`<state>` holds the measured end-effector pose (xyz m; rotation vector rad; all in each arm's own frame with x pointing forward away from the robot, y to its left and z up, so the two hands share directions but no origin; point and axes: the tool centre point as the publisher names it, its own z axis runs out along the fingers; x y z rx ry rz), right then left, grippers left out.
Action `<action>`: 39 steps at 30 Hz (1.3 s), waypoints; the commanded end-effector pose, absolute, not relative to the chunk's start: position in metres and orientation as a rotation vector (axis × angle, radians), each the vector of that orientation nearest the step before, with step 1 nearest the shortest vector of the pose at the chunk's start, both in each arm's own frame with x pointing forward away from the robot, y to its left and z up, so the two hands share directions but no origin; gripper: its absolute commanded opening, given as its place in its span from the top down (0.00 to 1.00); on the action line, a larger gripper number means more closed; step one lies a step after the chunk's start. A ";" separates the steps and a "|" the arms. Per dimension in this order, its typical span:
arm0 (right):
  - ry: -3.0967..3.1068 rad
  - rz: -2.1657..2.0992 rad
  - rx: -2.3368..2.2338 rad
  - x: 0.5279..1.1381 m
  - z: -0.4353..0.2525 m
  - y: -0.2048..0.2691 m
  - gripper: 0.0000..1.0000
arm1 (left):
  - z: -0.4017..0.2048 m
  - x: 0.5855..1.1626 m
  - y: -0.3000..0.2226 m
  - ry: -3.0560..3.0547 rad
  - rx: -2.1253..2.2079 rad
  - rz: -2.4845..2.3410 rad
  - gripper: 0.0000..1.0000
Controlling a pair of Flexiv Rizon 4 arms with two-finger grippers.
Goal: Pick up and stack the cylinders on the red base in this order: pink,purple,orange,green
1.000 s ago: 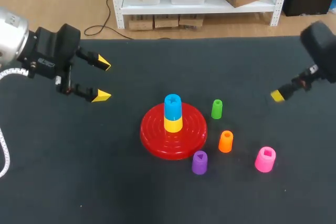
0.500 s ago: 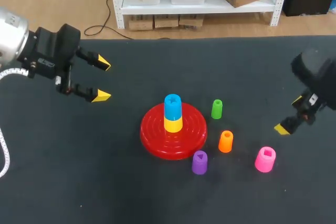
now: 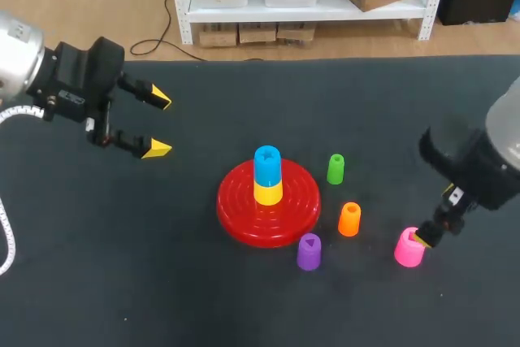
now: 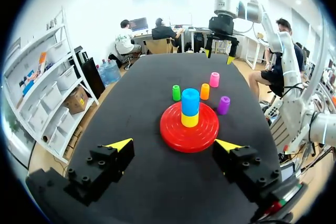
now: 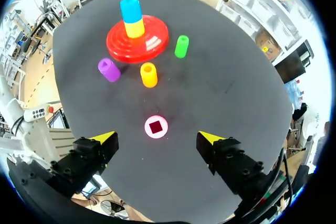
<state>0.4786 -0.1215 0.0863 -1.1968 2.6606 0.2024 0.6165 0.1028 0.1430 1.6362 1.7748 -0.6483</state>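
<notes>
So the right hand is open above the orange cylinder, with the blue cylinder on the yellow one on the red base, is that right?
Not quite: the right hand is open above the pink cylinder, not the orange cylinder; see the right wrist view. The blue cylinder sits on the yellow cylinder on the red base.

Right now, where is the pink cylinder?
The pink cylinder stands at the head view's right, just right of the orange cylinder, under the open right gripper.
</notes>
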 end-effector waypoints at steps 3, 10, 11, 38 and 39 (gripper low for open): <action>2.697 0.132 -1.122 0.464 0.083 -0.132 0.00 | 0.142 0.617 0.103 1.770 1.636 -0.651 0.00; 2.697 0.132 -1.122 0.464 0.083 -0.132 0.00 | 0.142 0.617 0.103 1.770 1.636 -0.651 0.00; 2.697 0.132 -1.122 0.464 0.083 -0.132 0.00 | 0.142 0.617 0.103 1.770 1.636 -0.651 0.00; 2.722 0.050 -1.104 0.459 0.060 -0.132 0.00 | 0.142 0.617 0.103 1.770 1.636 -0.651 0.00; 2.724 0.050 -1.104 0.459 0.059 -0.131 0.00 | 0.142 0.617 0.103 1.770 1.636 -0.651 0.00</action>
